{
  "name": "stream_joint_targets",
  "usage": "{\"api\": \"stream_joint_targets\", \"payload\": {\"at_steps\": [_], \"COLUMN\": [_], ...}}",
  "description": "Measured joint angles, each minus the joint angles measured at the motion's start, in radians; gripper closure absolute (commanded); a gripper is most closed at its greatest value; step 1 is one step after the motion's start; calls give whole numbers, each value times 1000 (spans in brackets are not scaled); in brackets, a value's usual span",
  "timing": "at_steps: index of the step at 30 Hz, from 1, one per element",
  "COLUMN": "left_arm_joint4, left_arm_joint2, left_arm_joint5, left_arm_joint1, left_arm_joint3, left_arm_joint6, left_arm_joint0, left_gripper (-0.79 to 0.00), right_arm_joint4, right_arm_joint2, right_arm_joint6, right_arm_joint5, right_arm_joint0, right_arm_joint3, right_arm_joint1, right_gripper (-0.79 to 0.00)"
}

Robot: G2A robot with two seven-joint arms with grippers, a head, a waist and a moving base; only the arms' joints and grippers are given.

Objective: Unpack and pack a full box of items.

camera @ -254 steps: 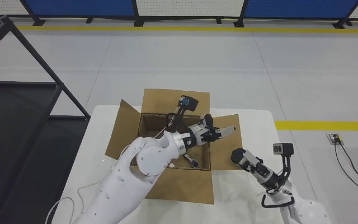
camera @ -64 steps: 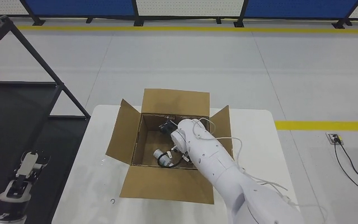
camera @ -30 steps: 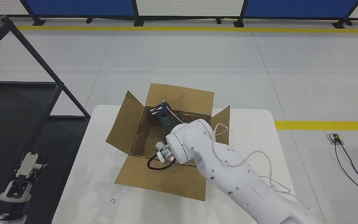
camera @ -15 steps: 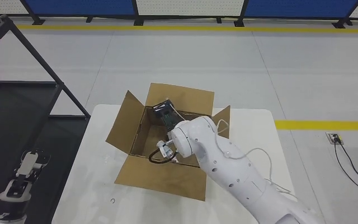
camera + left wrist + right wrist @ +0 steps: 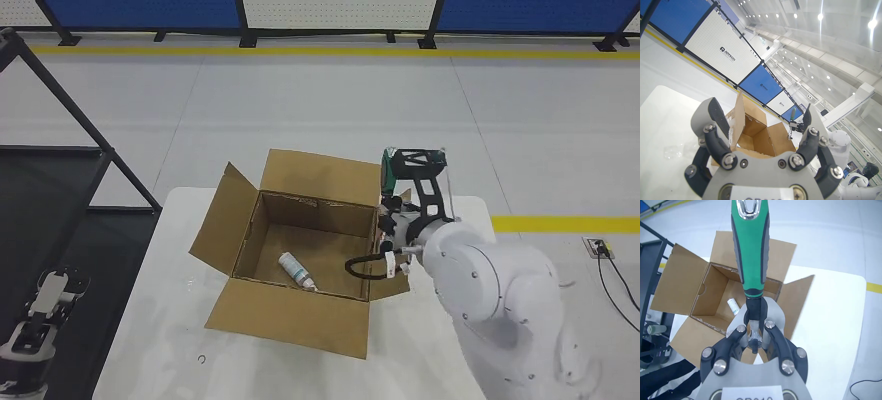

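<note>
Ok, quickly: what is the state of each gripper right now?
Left gripper: open, empty.
Right gripper: closed on the green-handled tool.

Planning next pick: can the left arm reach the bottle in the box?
Probably, from above: bottle lies exposed in the open box, left gripper is open, right gripper holds the wrench beside the opening.

- White worktop (image 5: 150, 330) with rounded corners, and the open cardboard box (image 5: 290, 318) sits at its middle, flaps splayed.
- Just left of the box lies a clear plastic scrap (image 5: 190, 285).
- Near-left, there's a tiny dark loop (image 5: 202, 359).
</note>
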Motion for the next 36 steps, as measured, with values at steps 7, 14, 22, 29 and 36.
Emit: {"api": "stream_joint_targets", "payload": {"at_steps": [7,14,22,29,36], "left_arm_joint4": [0,0,0,0,0], "left_arm_joint2": [0,0,0,0,0], "left_arm_joint5": [0,0,0,0,0], "left_arm_joint1": [0,0,0,0,0], "left_arm_joint3": [0,0,0,0,0], "left_arm_joint6": [0,0,0,0,0], "left_arm_joint0": [0,0,0,0,0], "left_gripper": [-785,-785,-785,-785,-785], "right_arm_joint4": [6,-21,-52,-17,2], "right_arm_joint2": [229,347,361,410,422], "right_arm_joint6": [30,107,113,113,95], "right_arm_joint5": [-30,-108,-181,-233,-262], "right_arm_joint0": [-190,-254,-204,-130,-48], "right_arm_joint3": [-218,-105,180,463,690], "right_arm_joint1": [6,3,19,41,57], "right_gripper": [0,0,0,0,0]}}
